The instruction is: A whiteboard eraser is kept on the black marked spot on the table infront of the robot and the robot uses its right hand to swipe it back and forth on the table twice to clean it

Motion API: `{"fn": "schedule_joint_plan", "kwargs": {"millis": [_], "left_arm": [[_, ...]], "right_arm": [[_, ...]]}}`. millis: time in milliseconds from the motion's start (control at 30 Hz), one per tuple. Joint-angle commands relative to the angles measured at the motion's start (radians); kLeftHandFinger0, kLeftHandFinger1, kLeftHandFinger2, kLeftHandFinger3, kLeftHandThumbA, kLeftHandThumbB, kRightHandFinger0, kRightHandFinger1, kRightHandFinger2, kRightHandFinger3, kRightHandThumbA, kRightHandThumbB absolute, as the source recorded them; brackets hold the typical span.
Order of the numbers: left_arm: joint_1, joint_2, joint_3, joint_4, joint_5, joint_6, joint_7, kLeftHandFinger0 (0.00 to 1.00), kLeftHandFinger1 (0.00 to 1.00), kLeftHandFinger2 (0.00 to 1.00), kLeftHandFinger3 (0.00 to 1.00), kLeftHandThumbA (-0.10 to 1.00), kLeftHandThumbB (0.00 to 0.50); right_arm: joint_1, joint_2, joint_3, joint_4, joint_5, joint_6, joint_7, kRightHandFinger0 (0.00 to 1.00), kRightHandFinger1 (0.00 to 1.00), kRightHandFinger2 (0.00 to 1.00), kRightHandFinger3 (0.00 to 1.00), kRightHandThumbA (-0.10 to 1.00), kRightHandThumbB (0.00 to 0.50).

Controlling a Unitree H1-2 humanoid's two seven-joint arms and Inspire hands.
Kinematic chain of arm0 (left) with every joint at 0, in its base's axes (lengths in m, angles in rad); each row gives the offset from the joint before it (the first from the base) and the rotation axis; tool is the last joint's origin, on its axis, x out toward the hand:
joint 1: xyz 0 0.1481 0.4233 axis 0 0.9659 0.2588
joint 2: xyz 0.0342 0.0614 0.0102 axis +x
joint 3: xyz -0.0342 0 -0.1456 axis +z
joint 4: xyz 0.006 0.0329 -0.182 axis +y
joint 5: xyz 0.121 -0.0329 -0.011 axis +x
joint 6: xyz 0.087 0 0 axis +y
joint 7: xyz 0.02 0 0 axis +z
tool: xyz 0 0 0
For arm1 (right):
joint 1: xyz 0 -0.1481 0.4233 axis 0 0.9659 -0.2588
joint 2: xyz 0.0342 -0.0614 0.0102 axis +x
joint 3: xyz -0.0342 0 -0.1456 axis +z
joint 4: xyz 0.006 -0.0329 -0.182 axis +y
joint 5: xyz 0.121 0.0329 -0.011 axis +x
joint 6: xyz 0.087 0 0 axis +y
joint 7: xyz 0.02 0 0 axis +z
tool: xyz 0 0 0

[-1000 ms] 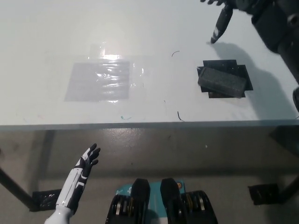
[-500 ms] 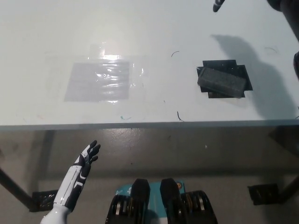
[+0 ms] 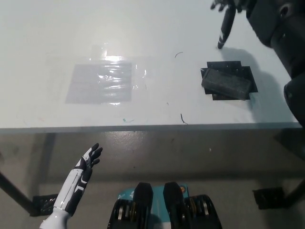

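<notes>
Eraser (image 3: 227,82) sits untouched on its black marked spot (image 3: 248,75) near the table (image 3: 157,28) edge as my right hand (image 3: 228,14) hovers beyond it, fingers apart. Light, stiff, felt-bottomed by my guess; I'd grip its long sides. My left hand (image 3: 89,161) hangs open below.

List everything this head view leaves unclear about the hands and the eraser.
- Right hand: cut off by the top edge of the head view; its grip state cannot be judged.
- Whiteboard eraser: its underside and the middle of the black marked spot are hidden by the eraser itself.
- Pen marks on the table: too small to read.
- Left hand: hangs open below the table edge, fully visible.
</notes>
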Motion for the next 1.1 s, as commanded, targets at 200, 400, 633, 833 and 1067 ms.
{"fn": "schedule_joint_plan", "kwargs": {"millis": [200,400,633,833,1067], "left_arm": [[-0.001,0.013,0.004,-0.031,-0.004,-0.045,-0.007,1.0,1.0,1.0,1.0,1.0,0.448],[0.004,0.015,0.006,-0.038,-0.003,-0.04,-0.007,1.0,1.0,1.0,1.0,1.0,0.436],[-0.002,0.015,0.009,-0.03,0.003,-0.046,-0.001,1.0,1.0,1.0,1.0,1.0,0.418],[0.002,0.013,0.01,-0.03,0.0,-0.048,0.003,1.0,1.0,1.0,1.0,1.0,0.412],[-0.003,0.014,0.011,-0.029,0.002,-0.048,0.002,1.0,1.0,1.0,1.0,1.0,0.413]], "right_arm": [[0.002,-0.04,-0.033,0.008,0.0,0.004,0.006,1.0,1.0,1.0,1.0,1.0,0.268],[0.044,-0.049,-0.069,0.011,0.023,0.009,0.027,1.0,1.0,1.0,1.0,1.0,0.301],[0.089,-0.039,-0.127,0.016,0.046,0.057,-0.003,1.0,1.0,1.0,1.0,1.0,0.341],[0.12,-0.034,-0.116,0.014,0.017,0.001,-0.026,1.0,1.0,1.0,1.0,1.0,0.34],[0.139,-0.034,-0.1,0.007,-0.002,-0.098,-0.038,1.0,1.0,1.0,1.0,1.0,0.254]]}}
